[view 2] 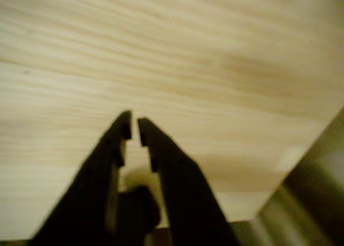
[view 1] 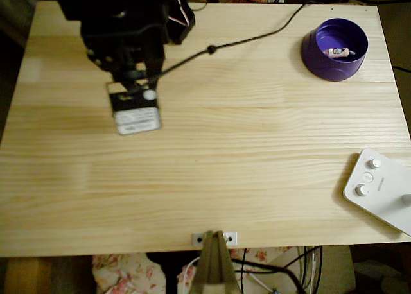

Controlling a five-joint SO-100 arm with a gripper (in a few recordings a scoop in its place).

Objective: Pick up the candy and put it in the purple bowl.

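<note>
Overhead view: the candy (view 1: 338, 52) is seen lying inside the purple bowl (view 1: 319, 54), on its floor, slightly right of centre. The bowl is placed upright near the far right corner of the table (view 1: 225, 165), close to the far edge. A black cable (view 1: 237, 42) is run across the far part of the table from the arm towards the far edge, passing left of the bowl without touching it.

A white device with round knobs (view 1: 379, 190) is laid at the right edge, nearer the front right corner, well apart from the bowl.

The black arm (view 1: 125, 31) is positioned over the far left corner, well apart from the bowl. A small labelled block (view 1: 135, 114) is seen just below the arm's body in this view.

Wrist view: the gripper (view 2: 134, 129) is shown over bare wood, its two dark fingers (view 2: 161, 160) brought almost together, with only a narrow slit left between the tips. Nothing is held between them. A dark, blurred strip is seen at the lower right corner; what it is cannot be told.
</note>
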